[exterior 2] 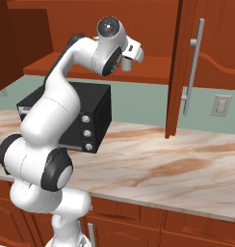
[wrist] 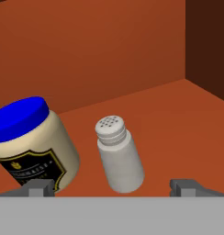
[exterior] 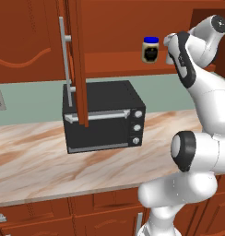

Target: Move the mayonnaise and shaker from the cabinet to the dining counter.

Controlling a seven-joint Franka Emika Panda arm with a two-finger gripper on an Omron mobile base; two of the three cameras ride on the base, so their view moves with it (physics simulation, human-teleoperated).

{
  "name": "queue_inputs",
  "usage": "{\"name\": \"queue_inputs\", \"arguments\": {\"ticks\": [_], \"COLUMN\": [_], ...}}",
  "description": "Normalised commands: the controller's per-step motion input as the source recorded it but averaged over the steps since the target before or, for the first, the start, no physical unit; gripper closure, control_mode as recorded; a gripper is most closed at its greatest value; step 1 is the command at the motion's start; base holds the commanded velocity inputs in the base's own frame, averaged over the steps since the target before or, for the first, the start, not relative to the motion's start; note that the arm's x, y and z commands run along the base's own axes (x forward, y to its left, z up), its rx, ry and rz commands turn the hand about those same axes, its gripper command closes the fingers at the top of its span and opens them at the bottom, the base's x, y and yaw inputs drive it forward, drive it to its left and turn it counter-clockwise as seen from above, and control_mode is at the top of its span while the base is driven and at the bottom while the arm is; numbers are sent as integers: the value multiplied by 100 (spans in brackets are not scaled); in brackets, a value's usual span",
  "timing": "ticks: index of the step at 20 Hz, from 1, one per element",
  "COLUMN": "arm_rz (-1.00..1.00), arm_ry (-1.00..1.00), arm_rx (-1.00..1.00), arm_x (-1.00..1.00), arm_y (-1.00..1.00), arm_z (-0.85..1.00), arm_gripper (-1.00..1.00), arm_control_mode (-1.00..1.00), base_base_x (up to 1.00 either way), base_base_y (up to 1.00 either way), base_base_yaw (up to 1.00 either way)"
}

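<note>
hand view: the gripper (wrist: 113, 187) has its fingers (wrist: 40, 187) spread wide and released, grasping nothing. the shaker (wrist: 118, 154) stands at lower centre of the frame, between the two tips, on the cabinet (wrist: 178, 124) shelf. the mayonnaise (wrist: 33, 144) stands at lower left, just beside the shaker, not touching it. left base view: the mayonnaise (exterior: 150, 49) sits on the open shelf at upper right, above the black toaster oven (exterior: 105, 115) on the wall counter (exterior: 36, 161). the arm reaches up to the shelf.
</note>
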Motion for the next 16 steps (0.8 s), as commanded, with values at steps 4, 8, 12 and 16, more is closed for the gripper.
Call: {"name": "queue_inputs", "arguments": {"ticks": [4, 8, 12, 16], "arm_rz": [1, 0, 1, 4], "arm_ry": [0, 0, 0, 0], "arm_rx": [0, 0, 0, 0], "arm_x": [26, 26, 14, 16], "arm_y": [-12, -7, 0, 0], "arm_z": [-4, -6, -16, -16], "arm_gripper": [-100, -100, -100, -100], "arm_control_mode": [-100, -100, -100, -100], "base_base_x": [0, 0, 0, 0], "base_base_y": [0, 0, 0, 0], "base_base_yaw": [0, 0, 0, 0]}}
